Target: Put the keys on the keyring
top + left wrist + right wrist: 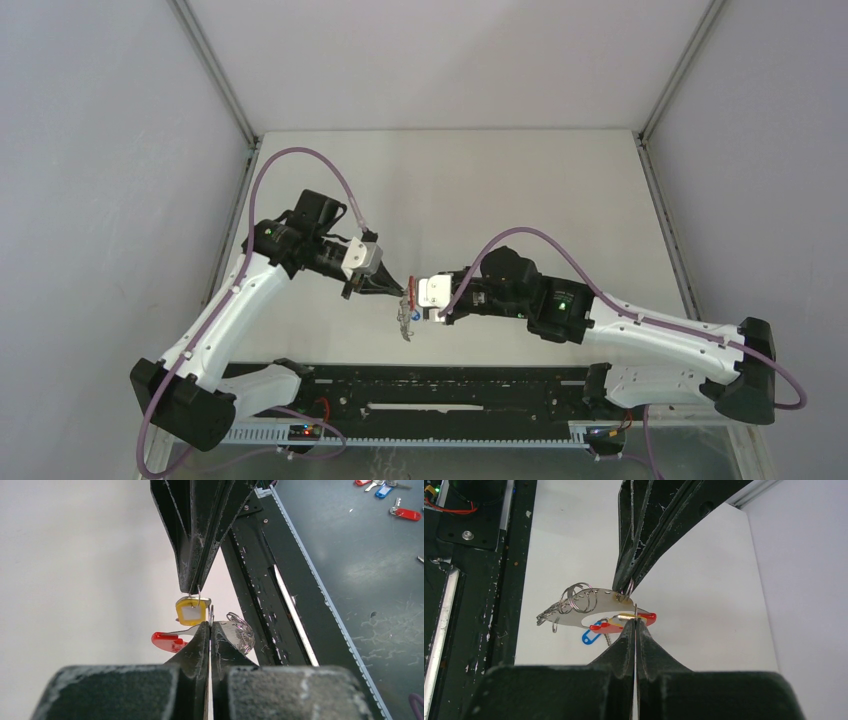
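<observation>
The keyring, a grey curved plate with wire clips and a red band, hangs in the air between both grippers over the near middle of the table. My left gripper is shut on a thin wire clip at the keyring's end; it shows from above in the right wrist view. My right gripper is shut on the wire ring of the yellow-orange key, right beside the keyring's red band. The blue key hangs under the plate.
The black base rail runs on the near side of the grippers, at the table's near edge. Beyond it, on a dark lower surface, lie spare keys with red and blue tags. Grey walls enclose the white table.
</observation>
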Motion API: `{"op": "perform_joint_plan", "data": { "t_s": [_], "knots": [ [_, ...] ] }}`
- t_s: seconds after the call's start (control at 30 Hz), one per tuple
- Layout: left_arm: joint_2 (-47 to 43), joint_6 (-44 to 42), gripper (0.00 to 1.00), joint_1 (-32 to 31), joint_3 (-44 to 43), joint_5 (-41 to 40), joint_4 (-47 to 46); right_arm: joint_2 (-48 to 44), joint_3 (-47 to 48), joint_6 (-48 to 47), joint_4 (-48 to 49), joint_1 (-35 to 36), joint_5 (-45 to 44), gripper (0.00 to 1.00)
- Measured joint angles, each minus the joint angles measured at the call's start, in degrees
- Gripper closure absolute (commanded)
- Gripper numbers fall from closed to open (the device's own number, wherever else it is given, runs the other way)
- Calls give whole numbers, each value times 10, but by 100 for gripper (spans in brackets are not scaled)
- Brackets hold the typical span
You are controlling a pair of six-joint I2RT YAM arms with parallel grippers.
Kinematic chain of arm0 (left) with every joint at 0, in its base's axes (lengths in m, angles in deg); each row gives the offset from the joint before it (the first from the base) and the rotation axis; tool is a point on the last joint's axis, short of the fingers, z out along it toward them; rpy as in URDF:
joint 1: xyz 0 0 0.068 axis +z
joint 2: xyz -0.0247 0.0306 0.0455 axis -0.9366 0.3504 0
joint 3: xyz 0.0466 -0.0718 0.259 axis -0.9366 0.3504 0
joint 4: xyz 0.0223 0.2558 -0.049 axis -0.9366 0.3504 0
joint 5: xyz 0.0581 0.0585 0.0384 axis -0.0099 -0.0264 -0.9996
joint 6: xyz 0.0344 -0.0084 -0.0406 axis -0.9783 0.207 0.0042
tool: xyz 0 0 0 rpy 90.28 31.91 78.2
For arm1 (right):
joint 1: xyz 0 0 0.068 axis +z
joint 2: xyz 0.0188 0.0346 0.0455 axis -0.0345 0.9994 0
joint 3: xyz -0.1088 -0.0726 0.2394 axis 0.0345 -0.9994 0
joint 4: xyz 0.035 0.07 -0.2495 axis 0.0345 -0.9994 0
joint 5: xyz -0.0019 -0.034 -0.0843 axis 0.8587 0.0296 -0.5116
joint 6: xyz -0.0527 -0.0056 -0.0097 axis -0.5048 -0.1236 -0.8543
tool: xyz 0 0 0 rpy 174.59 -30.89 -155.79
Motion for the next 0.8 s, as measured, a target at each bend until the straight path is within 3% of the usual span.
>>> {"op": "perform_joint_plan", "data": {
  "t_s": [0.8],
  "knots": [
    [-1, 14, 100, 0, 0, 4, -7, 3, 0, -9, -9, 26, -20, 100]
  ]
}}
